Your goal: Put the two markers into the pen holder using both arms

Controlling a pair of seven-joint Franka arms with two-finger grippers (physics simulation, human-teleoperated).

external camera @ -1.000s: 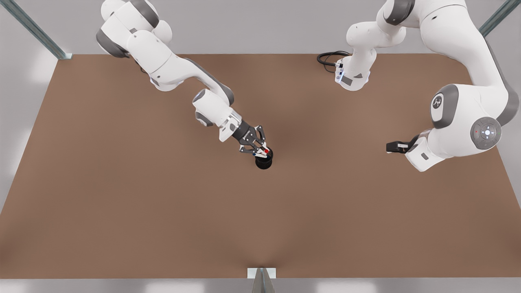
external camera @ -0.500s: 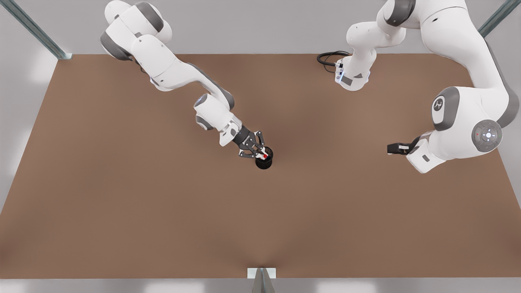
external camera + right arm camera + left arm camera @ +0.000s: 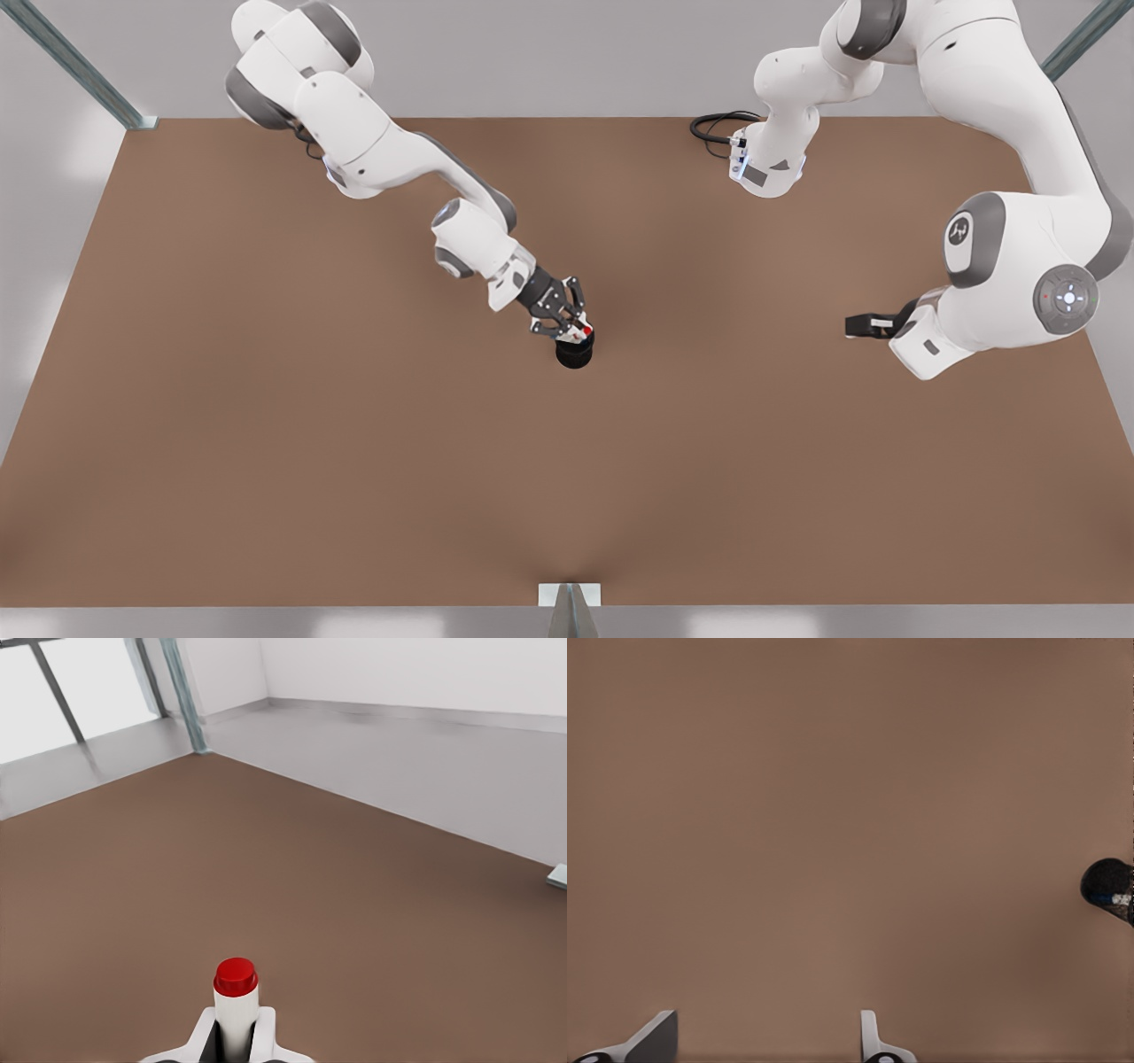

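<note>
Right claw [image 3: 574,329] lowered, red marker [image 3: 236,1003] pinched above pen holder [image 3: 574,354].

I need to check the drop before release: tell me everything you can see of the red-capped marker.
The red-capped marker has a white barrel and a glossy red end pointing up. The right gripper is shut on its barrel, holding it upright over the pen holder. Its lower part is hidden.
</note>
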